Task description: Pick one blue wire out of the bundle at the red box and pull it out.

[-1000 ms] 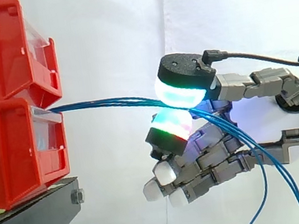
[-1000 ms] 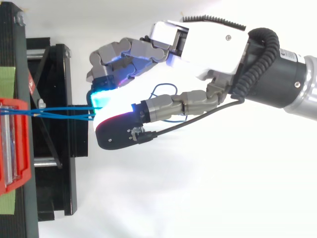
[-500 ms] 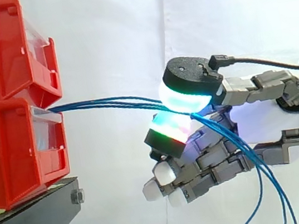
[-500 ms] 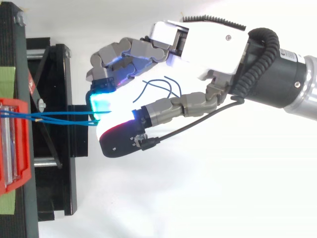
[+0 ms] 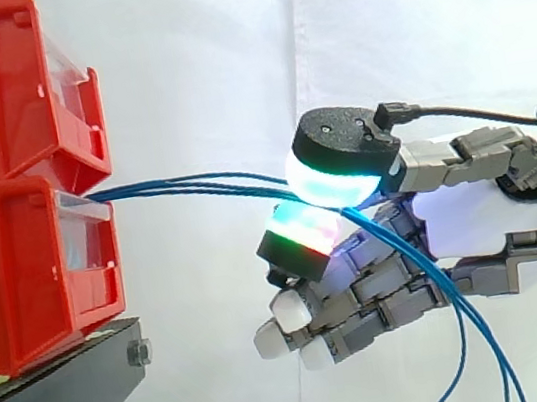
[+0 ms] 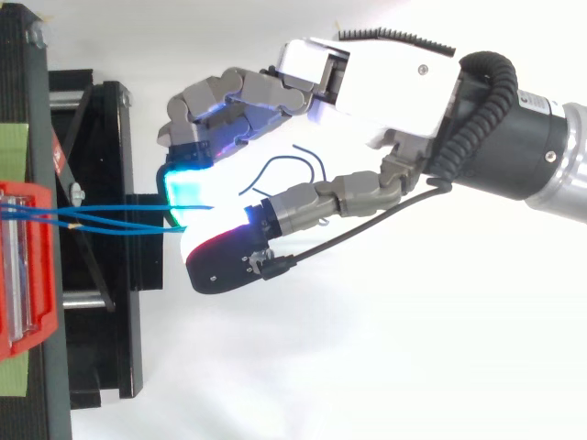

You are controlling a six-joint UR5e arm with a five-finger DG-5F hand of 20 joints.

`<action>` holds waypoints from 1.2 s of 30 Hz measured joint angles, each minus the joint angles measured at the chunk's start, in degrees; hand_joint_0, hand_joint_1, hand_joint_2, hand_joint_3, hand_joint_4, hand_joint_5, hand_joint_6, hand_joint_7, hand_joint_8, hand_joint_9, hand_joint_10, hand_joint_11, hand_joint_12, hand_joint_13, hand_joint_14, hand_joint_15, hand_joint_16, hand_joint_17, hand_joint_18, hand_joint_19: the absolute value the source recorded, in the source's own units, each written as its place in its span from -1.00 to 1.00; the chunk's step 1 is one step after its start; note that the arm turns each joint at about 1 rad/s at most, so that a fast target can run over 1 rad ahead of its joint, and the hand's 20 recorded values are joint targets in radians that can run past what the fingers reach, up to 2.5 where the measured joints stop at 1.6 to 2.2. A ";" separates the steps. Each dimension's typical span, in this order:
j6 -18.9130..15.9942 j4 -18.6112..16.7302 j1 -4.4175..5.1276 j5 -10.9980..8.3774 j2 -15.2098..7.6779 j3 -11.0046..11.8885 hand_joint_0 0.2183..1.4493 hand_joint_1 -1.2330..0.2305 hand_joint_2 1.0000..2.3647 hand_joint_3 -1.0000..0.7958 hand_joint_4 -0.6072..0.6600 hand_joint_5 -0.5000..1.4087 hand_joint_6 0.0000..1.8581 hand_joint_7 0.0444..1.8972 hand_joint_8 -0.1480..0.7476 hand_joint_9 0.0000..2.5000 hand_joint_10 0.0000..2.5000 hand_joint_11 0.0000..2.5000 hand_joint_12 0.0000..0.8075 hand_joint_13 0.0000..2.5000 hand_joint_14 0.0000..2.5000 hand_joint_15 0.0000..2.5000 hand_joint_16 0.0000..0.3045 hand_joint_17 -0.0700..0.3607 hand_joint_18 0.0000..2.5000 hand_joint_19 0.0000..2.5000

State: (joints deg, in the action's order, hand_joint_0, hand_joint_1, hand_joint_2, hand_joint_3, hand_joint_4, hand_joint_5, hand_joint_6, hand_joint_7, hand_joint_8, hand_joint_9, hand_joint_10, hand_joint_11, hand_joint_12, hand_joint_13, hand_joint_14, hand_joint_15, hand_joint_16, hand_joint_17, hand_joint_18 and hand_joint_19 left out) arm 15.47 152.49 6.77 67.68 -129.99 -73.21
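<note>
My hand (image 5: pixel 474 221) pinches the blue wires (image 5: pixel 195 185) at 3 o'clock of the red box (image 5: pixel 16 269). They look thin, limp and slippery, so I'd grip firmly mid-span.

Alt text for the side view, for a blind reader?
The hand, at right, pinches blue wires between two glowing pads. The wires stretch from the lower red bin at left and droop past the hand.
</note>
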 measured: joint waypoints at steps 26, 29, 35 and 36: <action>0.04 0.09 0.05 0.00 0.00 0.00 -0.25 -0.61 -0.99 -0.36 0.40 -0.60 -0.33 0.36 -0.08 -0.32 -0.98 -0.56 -0.08 -0.67 -0.99 -0.88 -0.63 -0.08 -0.72 -0.73; 0.07 0.09 0.06 0.00 0.00 0.00 -0.31 -0.59 -0.99 -0.34 0.43 -0.61 -0.27 0.28 -0.07 -0.31 -0.98 -0.54 -0.08 -0.67 -0.99 -0.87 -0.63 -0.08 -0.72 -0.72; 0.08 0.09 0.15 0.00 0.00 0.00 -0.46 -0.40 -0.99 -0.38 0.38 -0.60 -0.26 0.28 -0.04 -0.30 -0.98 -0.55 -0.04 -0.67 -0.99 -0.86 -0.62 -0.07 -0.73 -0.69; 0.09 0.09 0.16 0.00 0.00 0.00 -0.50 -0.35 -1.00 -0.40 0.38 -0.60 -0.26 0.28 -0.04 -0.30 -0.98 -0.56 -0.02 -0.67 -0.99 -0.86 -0.61 -0.06 -0.73 -0.69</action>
State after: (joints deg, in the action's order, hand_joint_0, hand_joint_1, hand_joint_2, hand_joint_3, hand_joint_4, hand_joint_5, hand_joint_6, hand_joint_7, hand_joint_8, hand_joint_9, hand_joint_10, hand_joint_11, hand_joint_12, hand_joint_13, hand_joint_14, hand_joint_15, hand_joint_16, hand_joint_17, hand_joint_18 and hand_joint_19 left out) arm 15.56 152.58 6.93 67.68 -129.99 -73.21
